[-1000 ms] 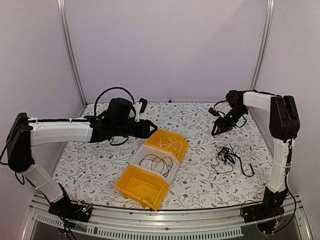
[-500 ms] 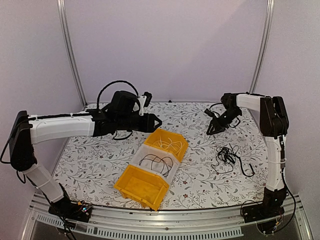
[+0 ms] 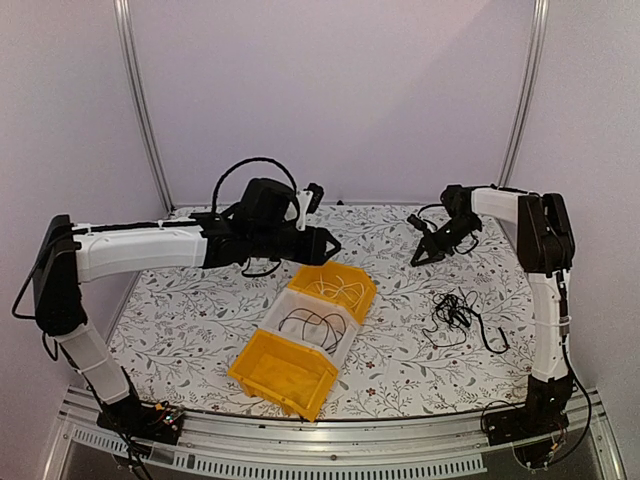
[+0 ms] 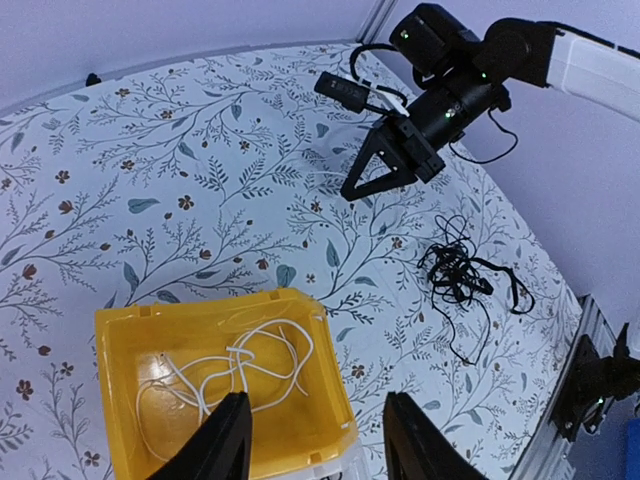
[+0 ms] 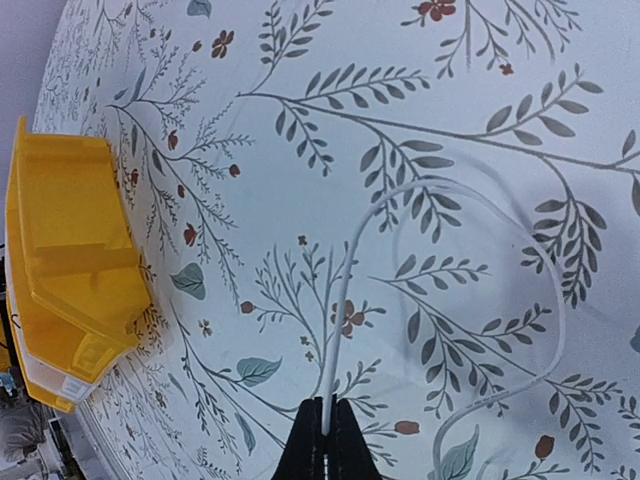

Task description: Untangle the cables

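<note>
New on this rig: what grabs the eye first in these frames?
A diagonal row of three bins sits mid floral table, yellow, clear, yellow, the far one holding a coiled white cable. To their right lies a black cable tangle. Farther back, the right gripper is shut on a loose white cable.

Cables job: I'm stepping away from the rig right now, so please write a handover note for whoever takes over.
Left gripper: open, holding nothing, above the far yellow bin.
Right gripper: shut on a white cable lying on the table.
Done: white cables sit in the far yellow bin, black cables in the clear middle bin.
Left: bin the held white cable, then separate the black tangle on the table's right side.
</note>
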{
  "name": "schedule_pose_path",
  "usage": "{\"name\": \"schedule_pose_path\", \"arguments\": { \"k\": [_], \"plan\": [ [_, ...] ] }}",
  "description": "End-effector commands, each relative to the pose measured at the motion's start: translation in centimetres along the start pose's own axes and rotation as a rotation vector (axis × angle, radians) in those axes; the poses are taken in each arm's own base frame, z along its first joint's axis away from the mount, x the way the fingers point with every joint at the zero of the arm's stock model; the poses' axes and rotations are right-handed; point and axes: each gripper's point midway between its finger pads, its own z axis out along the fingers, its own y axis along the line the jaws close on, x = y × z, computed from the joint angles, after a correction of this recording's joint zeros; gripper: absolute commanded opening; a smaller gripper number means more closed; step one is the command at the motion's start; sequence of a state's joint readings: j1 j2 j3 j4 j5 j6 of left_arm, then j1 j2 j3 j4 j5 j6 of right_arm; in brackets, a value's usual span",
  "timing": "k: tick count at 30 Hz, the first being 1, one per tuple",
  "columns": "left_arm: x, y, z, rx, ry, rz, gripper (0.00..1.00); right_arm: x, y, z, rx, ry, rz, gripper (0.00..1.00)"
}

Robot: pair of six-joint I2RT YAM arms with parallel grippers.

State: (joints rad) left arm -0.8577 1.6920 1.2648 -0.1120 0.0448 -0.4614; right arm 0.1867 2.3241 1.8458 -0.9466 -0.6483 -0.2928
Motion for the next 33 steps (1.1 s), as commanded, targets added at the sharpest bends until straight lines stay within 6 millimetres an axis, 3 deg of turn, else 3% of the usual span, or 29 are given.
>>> {"name": "schedule_pose_path", "arguments": {
  "k": [1,7,10,16,21,28,33],
  "plan": [
    [-0.9,-1.6,0.6,0.036,-0.018,0.036,0.49,-1.2,3.2,-3.3,-0.044,-0.075,-0.076,0.0],
    [-2.7,-4.6,1.5,0.125,-0.096,0.115,0.5,-1.1,11.5,-11.1,-0.138,-0.206,-0.259,0.0],
    [-3.7,-6.2,1.7,0.173,-0.135,0.169,0.52,-0.1,14.1,-13.3,-0.16,-0.231,-0.318,0.0],
    [-5.2,-9.3,2.2,0.282,-0.198,0.236,0.54,1.6,16.4,-14.7,-0.196,-0.238,-0.376,0.0],
    [-5.9,-11.5,3.6,0.211,-0.214,0.408,0.55,2.4,18.5,-15.5,-0.233,-0.234,-0.419,0.0],
    [-6.8,-12.9,5.1,0.143,-0.261,0.577,0.57,3.6,21.1,-15.8,-0.285,-0.212,-0.472,0.0],
    [-7.4,-12.1,6.1,-0.017,-0.277,0.681,0.6,4.2,22.2,-15.8,-0.297,-0.189,-0.501,0.0]
  ]
}}
